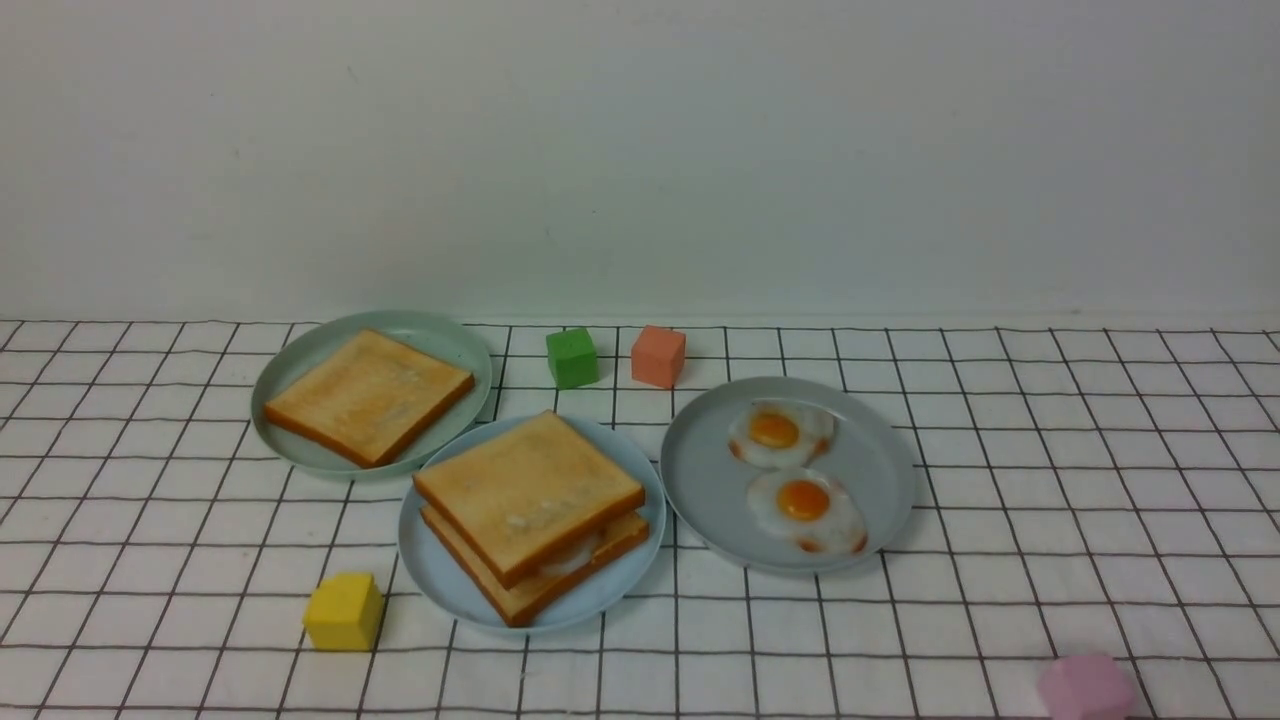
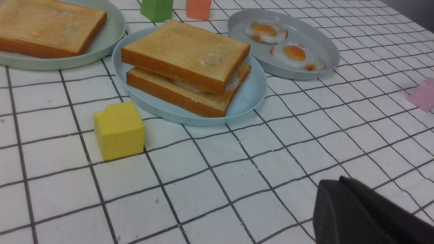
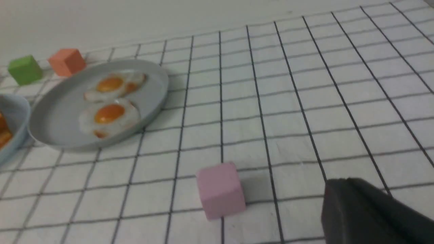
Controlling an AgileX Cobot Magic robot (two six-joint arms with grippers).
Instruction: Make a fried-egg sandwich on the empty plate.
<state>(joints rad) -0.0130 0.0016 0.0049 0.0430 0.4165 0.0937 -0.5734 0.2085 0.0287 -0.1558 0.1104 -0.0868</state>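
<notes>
The fried-egg sandwich lies on the sky-blue plate: two golden toast slices stacked, a strip of white egg showing between them. Neither arm shows in the front view. In the left wrist view my left gripper hangs above the cloth, well short of the plate; its black fingers are pressed together on nothing. In the right wrist view my right gripper is likewise shut and empty, low over the cloth beside a pink cube.
A pale green plate holds one plain toast slice. A grey plate carries two fried eggs. Green, orange, yellow and pink cubes stand on the checked cloth.
</notes>
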